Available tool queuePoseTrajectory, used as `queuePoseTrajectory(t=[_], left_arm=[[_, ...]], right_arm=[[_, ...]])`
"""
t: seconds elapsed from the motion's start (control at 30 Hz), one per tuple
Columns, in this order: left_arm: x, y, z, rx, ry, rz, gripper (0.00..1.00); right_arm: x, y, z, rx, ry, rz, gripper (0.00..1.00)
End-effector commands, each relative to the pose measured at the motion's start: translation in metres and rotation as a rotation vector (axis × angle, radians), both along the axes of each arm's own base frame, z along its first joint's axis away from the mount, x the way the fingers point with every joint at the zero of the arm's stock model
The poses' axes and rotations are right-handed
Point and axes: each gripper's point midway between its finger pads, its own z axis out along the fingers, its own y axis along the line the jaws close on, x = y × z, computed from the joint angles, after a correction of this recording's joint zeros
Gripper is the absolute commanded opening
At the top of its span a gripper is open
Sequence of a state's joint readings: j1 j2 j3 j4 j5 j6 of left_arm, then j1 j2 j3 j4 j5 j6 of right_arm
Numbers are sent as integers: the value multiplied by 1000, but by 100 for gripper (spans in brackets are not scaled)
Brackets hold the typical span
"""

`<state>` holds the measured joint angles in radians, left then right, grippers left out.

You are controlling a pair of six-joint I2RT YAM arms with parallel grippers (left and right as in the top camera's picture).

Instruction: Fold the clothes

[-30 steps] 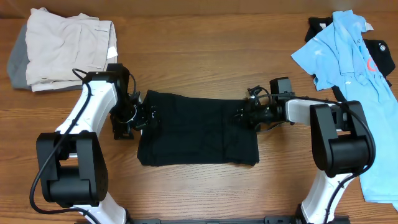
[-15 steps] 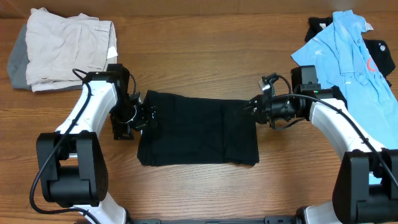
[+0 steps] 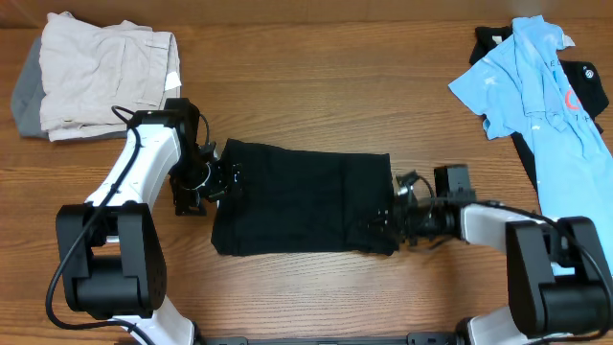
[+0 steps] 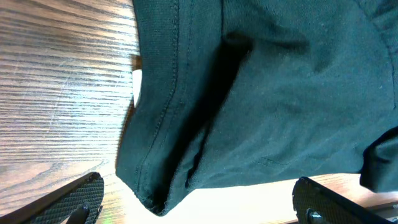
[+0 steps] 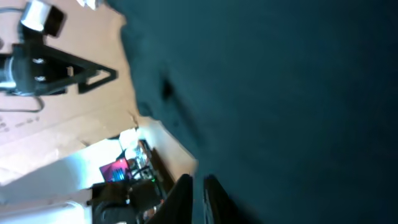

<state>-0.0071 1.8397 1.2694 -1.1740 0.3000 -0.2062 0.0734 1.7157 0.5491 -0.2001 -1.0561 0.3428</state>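
The black shirt (image 3: pixel 302 196) lies folded into a rough rectangle in the middle of the table. It covers part of the left wrist view (image 4: pixel 267 93) and the right wrist view (image 5: pixel 280 93). My left gripper (image 3: pixel 206 182) stands wide open at the shirt's left edge, with the fabric's corner between its fingers (image 4: pixel 81 199), touching neither. A white label (image 4: pixel 136 87) peeks out at that edge. My right gripper (image 3: pixel 388 222) is at the shirt's right front corner. Its jaws (image 5: pixel 198 180) are pressed nearly together on the dark fabric, with only a slit between them.
A light blue polo (image 3: pixel 541 96) lies spread at the far right over another black garment (image 3: pixel 586 81). A folded beige pile (image 3: pixel 101 72) sits at the back left. The wooden table (image 3: pixel 306 86) shows bare between them.
My right arm swung from the shirt's right edge down toward the front, ending at the shirt's right front corner. The left arm and gripper have not moved.
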Motion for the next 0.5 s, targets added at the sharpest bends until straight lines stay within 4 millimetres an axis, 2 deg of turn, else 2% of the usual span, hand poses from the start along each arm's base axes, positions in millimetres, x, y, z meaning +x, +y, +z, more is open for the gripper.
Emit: queuePoseTrajectory(t=[0.0,0.23,0.3,0.47], left_arm=[[1,-3,9,-7,-35,-20,100],[1,-3,9,-7,-35,-20,100],[1,-3,9,-7,-36,-22,100],[1,-4,9,-16,-48,-60,100]], right_arm=[[-12,-2,-17,-20,84,-28,12],[-16,-21,-52,-208,201,-114,15],[-13,-21,-52,-209,183,-107,14],[1,-14,-26,-161,120,-73,13]])
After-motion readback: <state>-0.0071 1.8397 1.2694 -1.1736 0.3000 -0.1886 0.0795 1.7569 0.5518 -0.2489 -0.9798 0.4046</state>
